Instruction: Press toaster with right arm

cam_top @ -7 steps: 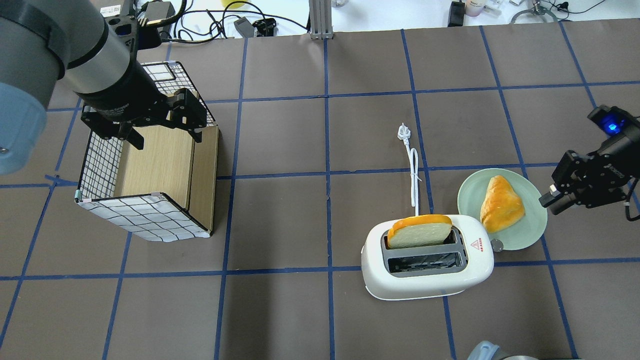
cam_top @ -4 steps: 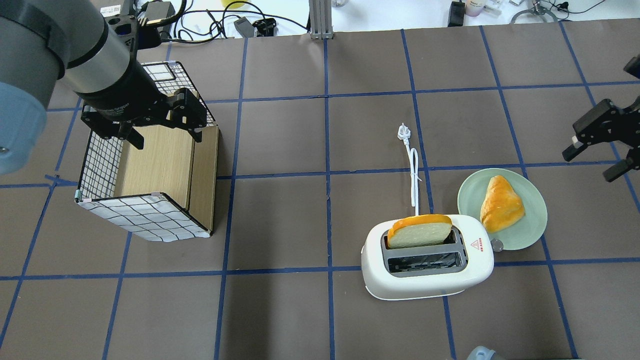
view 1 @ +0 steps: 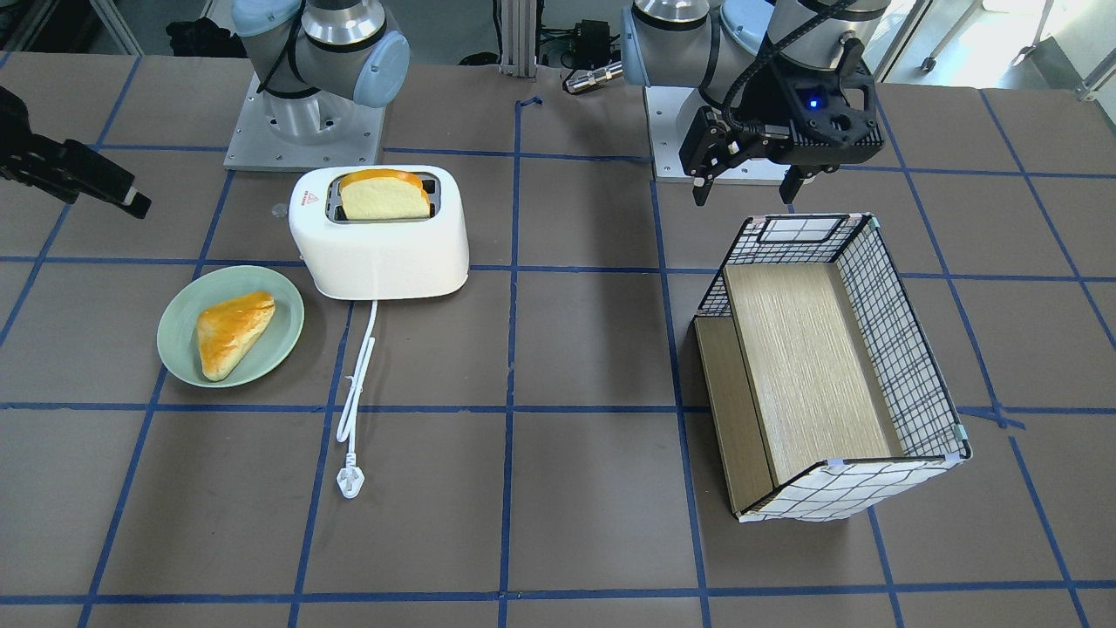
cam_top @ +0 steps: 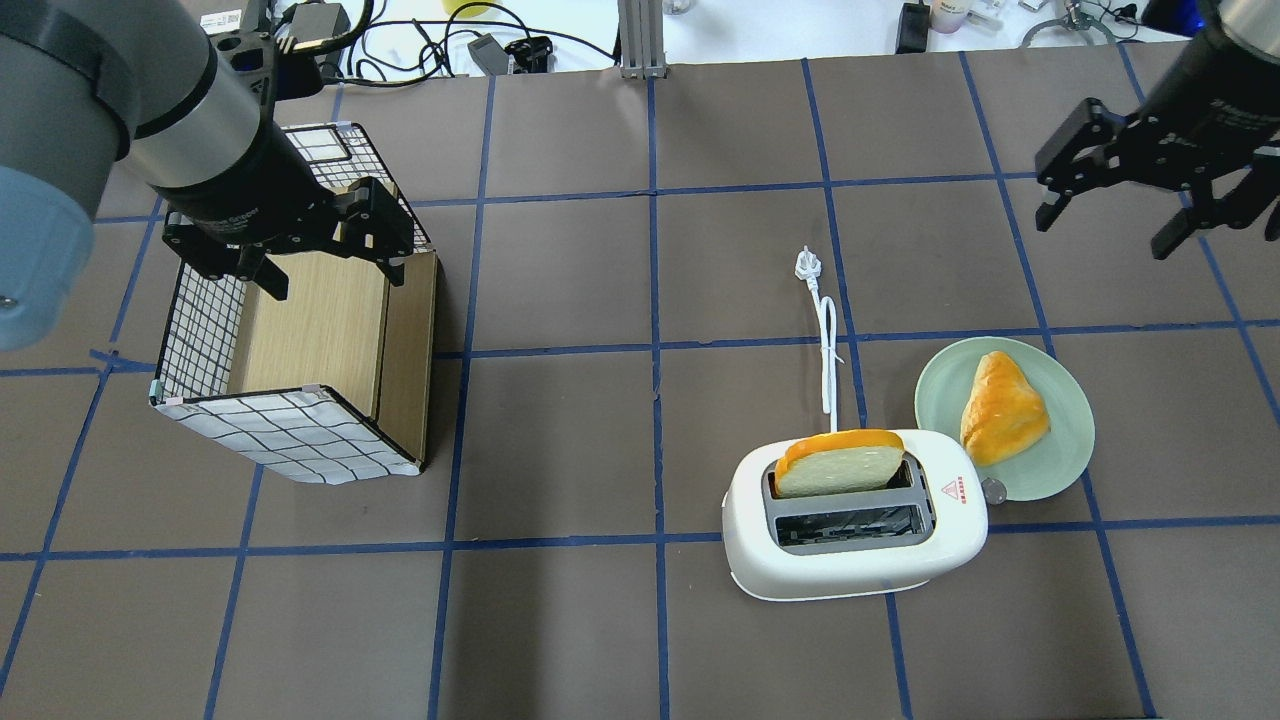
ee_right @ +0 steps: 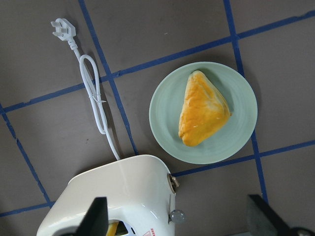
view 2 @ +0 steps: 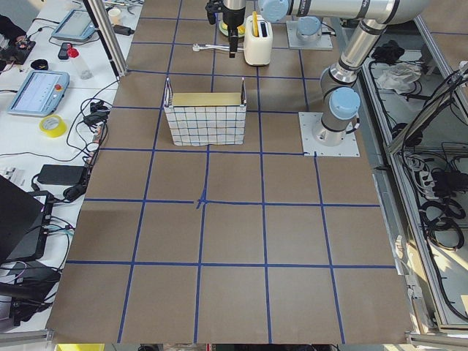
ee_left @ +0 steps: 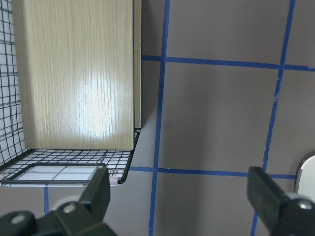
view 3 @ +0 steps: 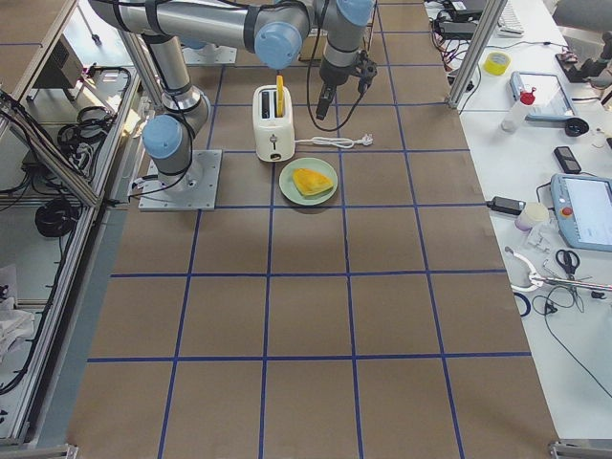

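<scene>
The white toaster stands near the table's front, right of centre, with a bread slice upright in its far slot. It also shows in the front view and in the right wrist view. Its small lever knob sticks out at the end with the red triangle. My right gripper is open and empty, high above the table, well beyond the toaster and the plate. My left gripper is open and empty over the checked box.
A green plate with a pastry lies right beside the toaster's knob end. The toaster's white cord and plug run away from it across the table. The checked wire-pattern box with a wooden floor stands at the left.
My right gripper has moved from just right of the plate up and away toward the table's far right, turning as it went. The left arm, toaster and plate have not moved.
</scene>
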You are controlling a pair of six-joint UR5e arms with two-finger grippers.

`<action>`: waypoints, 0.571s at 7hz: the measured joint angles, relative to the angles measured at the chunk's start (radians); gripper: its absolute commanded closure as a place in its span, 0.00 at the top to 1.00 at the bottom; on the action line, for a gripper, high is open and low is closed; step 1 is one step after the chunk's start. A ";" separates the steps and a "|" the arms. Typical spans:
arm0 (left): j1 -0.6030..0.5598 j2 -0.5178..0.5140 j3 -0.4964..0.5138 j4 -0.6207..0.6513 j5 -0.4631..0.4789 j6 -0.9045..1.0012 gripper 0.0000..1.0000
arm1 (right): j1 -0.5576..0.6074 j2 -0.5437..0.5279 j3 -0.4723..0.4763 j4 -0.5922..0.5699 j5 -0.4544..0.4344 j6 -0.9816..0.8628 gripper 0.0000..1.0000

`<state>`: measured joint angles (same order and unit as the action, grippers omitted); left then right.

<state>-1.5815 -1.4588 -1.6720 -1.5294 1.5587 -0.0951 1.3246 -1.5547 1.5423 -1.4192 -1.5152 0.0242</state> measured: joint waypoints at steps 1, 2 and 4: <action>0.000 0.000 0.000 0.000 0.000 0.000 1.00 | 0.080 0.000 0.003 -0.038 -0.020 0.068 1.00; 0.000 0.000 0.000 0.000 0.000 0.000 1.00 | 0.146 0.002 0.007 -0.072 -0.033 0.132 1.00; 0.000 0.000 0.000 0.000 0.000 0.000 1.00 | 0.246 0.009 0.011 -0.102 -0.051 0.230 1.00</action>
<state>-1.5816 -1.4588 -1.6721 -1.5294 1.5585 -0.0951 1.5709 -1.5459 1.5532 -1.5209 -1.5661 0.2538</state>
